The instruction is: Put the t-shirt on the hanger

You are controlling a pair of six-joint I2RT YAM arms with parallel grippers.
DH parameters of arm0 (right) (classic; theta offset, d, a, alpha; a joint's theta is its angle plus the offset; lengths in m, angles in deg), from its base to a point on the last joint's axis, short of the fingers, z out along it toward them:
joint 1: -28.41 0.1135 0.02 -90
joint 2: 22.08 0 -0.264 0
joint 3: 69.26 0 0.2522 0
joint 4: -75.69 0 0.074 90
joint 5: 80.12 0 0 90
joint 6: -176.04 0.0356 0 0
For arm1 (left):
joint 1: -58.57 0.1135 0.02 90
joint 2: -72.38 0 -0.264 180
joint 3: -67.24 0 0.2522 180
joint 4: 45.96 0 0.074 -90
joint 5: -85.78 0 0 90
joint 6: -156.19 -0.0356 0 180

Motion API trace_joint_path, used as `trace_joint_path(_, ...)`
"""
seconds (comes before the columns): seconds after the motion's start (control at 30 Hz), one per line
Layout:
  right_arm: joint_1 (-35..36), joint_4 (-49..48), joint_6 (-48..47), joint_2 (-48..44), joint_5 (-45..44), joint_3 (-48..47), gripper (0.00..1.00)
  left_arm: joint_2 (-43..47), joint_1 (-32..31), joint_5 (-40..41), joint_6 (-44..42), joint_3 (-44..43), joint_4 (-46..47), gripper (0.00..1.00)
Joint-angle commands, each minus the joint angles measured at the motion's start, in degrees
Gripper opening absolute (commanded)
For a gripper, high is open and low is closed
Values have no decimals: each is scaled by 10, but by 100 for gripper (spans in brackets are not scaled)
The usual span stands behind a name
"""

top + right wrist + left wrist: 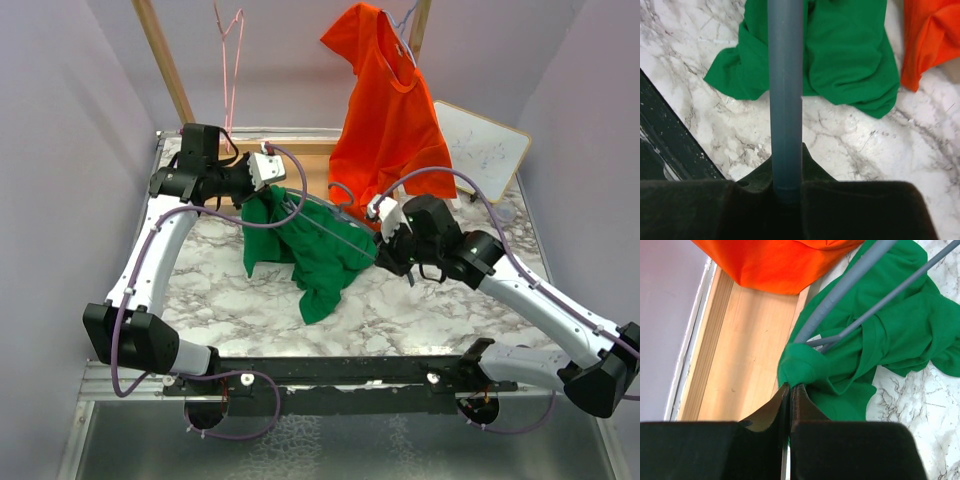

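Over the marble tabletop (220, 300), the green t-shirt (320, 255) droops bunched between the two arms. The left gripper (790, 390) is clenched on a fold of its fabric. The right gripper (786, 180) grasps the hanger (785, 90), whose bar reaches into the shirt.

No text, brand, number or sign can be read in any of the views. The white board (487, 150) leaning at the far right carries faint bluish marks, but they are too small and pale to make out as letters or figures.
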Motion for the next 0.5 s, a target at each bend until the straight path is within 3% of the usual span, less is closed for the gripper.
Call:
trace_joint_path(0.0,3,-43,-53,-16,25,-41,1,-2,4,-3,-9,-20,-20,0)
trace_joint_path(0.2,2,-50,-70,-35,-3,-49,1,-14,10,-7,-12,-29,-34,0)
trace_joint_path(0.47,3,-62,-85,-20,77,8,1,-33,11,-10,4,-57,-27,0)
